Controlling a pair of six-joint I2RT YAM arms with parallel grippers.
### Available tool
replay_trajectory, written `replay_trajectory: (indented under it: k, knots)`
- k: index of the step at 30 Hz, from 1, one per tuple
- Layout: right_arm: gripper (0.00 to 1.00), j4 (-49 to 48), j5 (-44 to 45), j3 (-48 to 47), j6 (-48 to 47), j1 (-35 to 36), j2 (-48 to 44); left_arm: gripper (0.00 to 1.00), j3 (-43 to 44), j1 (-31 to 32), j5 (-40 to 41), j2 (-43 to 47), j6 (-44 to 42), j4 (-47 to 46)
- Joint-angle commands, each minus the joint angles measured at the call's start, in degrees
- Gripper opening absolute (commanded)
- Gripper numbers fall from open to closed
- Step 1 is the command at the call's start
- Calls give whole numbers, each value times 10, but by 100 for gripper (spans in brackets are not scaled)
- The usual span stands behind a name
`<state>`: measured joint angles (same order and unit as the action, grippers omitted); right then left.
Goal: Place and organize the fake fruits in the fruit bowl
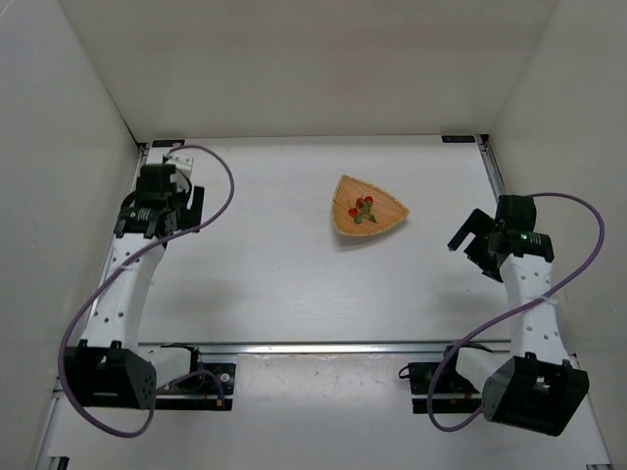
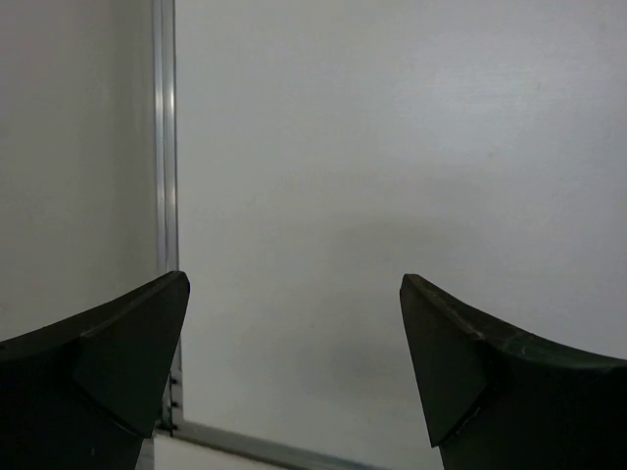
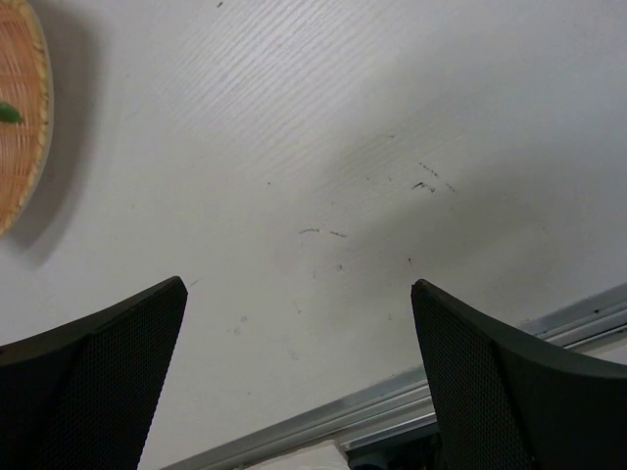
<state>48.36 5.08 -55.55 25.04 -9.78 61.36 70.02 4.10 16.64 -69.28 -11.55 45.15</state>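
The fake fruits [image 1: 363, 209] are lying together inside the fruit bowl [image 1: 387, 206], which is sitting toward the far right of the counter [image 1: 274, 255], well in from its edges. No berry is showing loose on the counter, so the placing is looking done, though the berries are too small to count. The left gripper [image 2: 294, 284] is hanging near the far left corner, its jaws spread wide and grasping nothing. The right gripper [image 3: 299, 284] is hovering by the right edge, near the bowl's right corner but apart from it, jaws likewise released and empty. The risk is lying with the right arm. A leftward sweep with those wide jaws could be clipping the rim, tipping the shallow dish and sending the round berries rolling out. Reaching back in to tidy them is inviting the same upset.
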Motion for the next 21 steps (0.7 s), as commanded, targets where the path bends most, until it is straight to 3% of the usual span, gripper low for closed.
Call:
replay_trajectory:
  k: [1, 8, 21]
  knots:
    - [100, -1, -40, 14, 5, -6, -40, 100, -76, -39, -46, 66, 14, 31]
    - [100, -18, -52, 26, 16, -6, -71, 100, -142, -60, -68, 149, 50, 31]
    - [100, -18, -56, 44, 16, -6, -87, 100, -146, -67, -67, 132, 90, 36]
